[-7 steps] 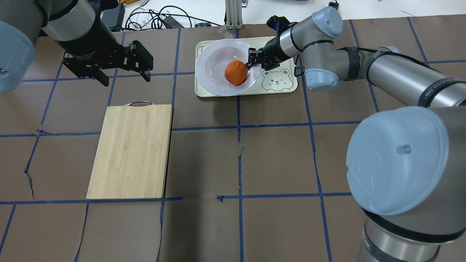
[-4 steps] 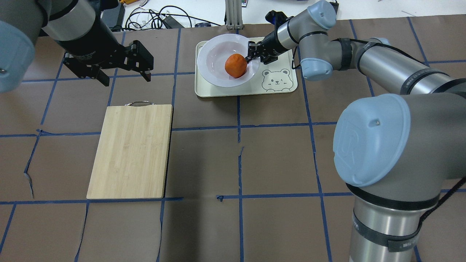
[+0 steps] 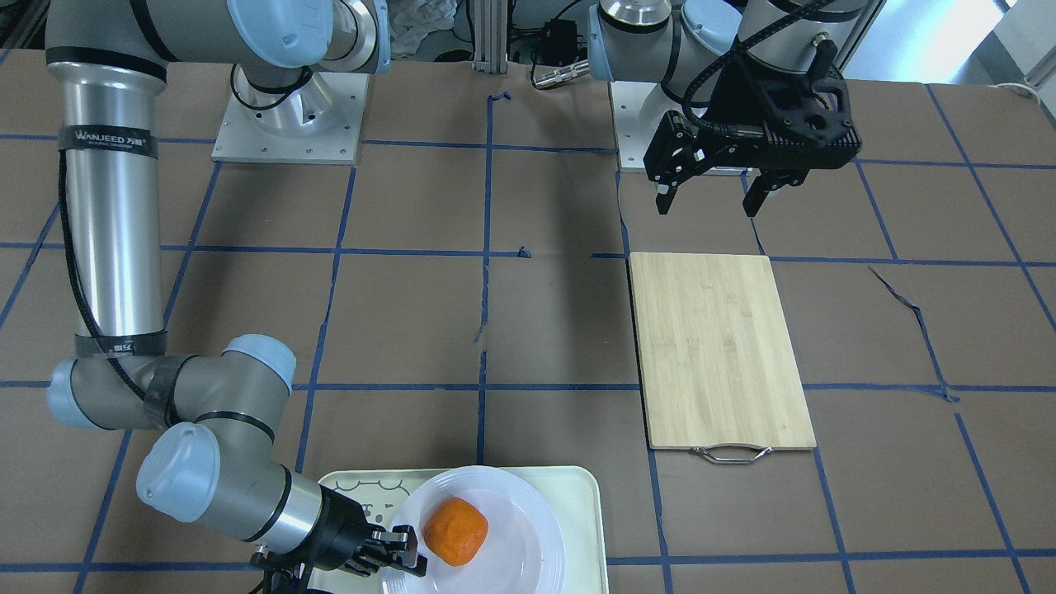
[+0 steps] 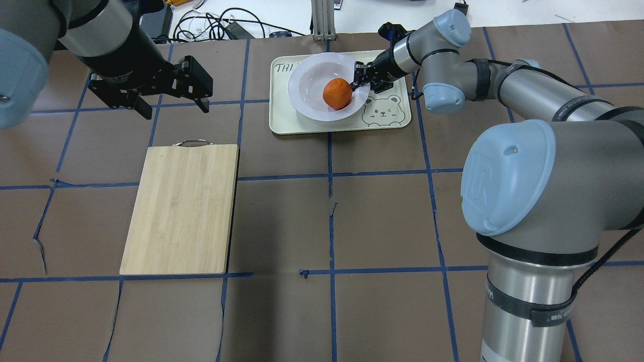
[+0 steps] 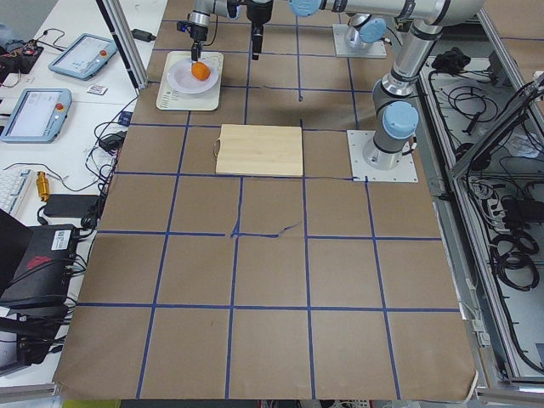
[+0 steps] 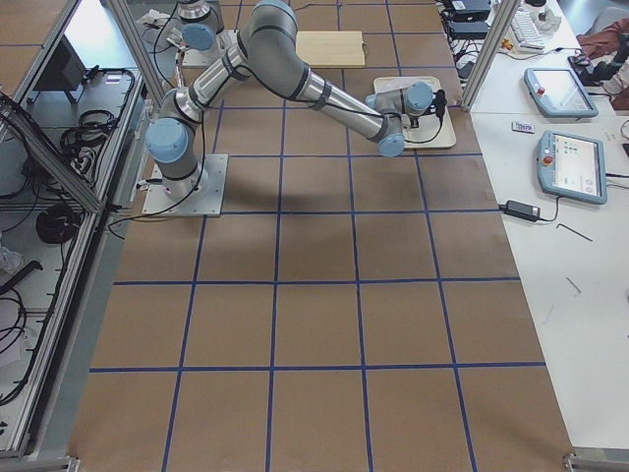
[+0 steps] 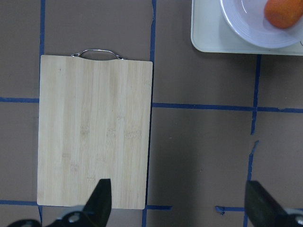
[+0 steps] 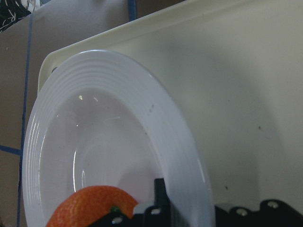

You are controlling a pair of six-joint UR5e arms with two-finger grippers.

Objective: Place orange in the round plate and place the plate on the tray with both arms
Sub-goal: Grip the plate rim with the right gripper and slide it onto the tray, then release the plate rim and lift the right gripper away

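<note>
The orange (image 4: 337, 93) lies in the round plate (image 4: 309, 88), toward its right side. The plate is over the tray (image 4: 284, 120) at the table's far middle; I cannot tell whether it rests on it. My right gripper (image 4: 359, 80) is shut on the plate's right rim, one finger inside and one beneath, as the right wrist view shows with the plate (image 8: 113, 142) and the orange (image 8: 90, 208). My left gripper (image 4: 175, 110) hangs open and empty above the table, left of the tray. Facing the robot, the orange (image 3: 455, 532) sits beside the right gripper (image 3: 404, 563).
A bamboo cutting board (image 4: 181, 208) with a metal handle lies left of centre, below the left gripper (image 3: 708, 206). Cables and devices lie beyond the table's far edge. A bear face (image 4: 382, 110) is printed on the tray's near right corner.
The right gripper has carried the plate and orange a little rightward and lower over the tray. The left arm has not moved.
</note>
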